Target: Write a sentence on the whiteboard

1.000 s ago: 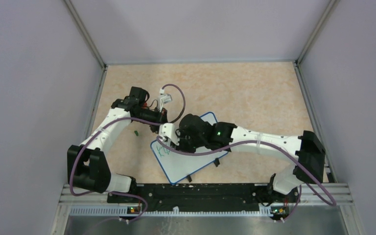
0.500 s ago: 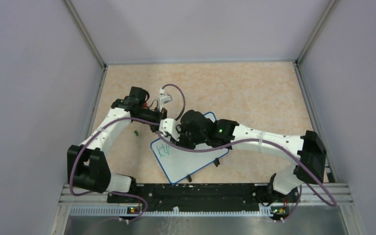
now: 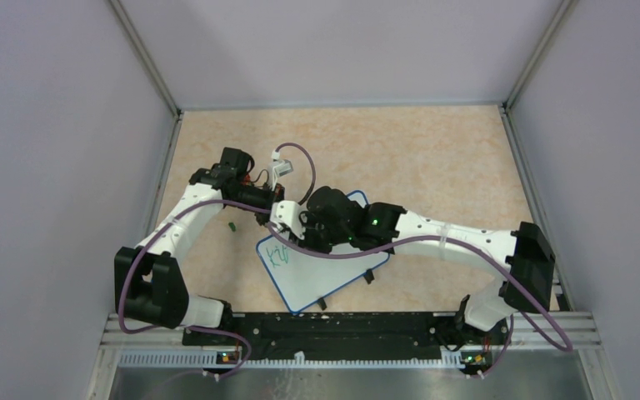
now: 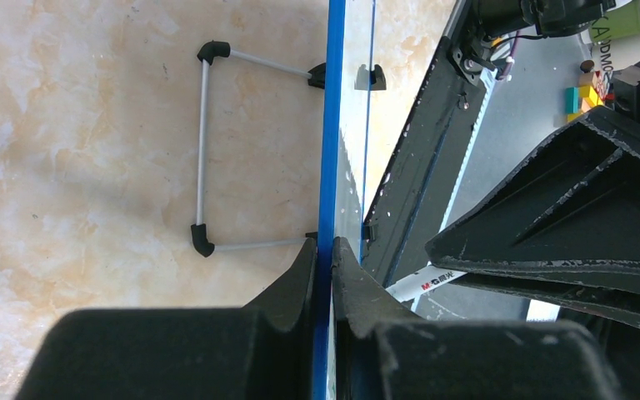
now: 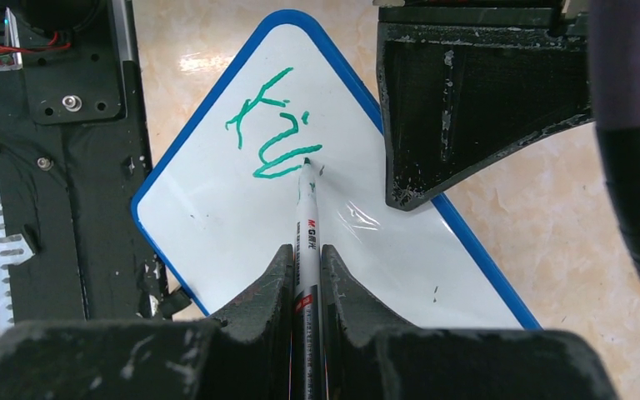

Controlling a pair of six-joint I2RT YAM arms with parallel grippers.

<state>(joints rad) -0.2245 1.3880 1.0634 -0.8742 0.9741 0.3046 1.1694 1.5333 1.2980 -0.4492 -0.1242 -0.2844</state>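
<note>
The whiteboard (image 3: 327, 271), white with a blue rim, lies slanted on the table in front of the arms. My left gripper (image 4: 323, 250) is shut on its blue rim (image 4: 331, 142) at the far edge. The right gripper (image 5: 306, 254) is shut on a white marker pen (image 5: 308, 212), and the pen's tip touches the board (image 5: 217, 225). The sentence (image 5: 271, 133) is a few green strokes near the board's corner, seen from above as small green script (image 3: 278, 257).
A small green cap (image 3: 232, 225) lies on the table left of the board. The board's wire stand (image 4: 202, 150) sticks out behind it. The black mounting rail (image 3: 342, 329) runs along the near edge. Grey walls close in both sides and the back.
The right gripper with the pen has shifted a little away from the rail, and more green strokes stand on the board. The left gripper has stayed put.
</note>
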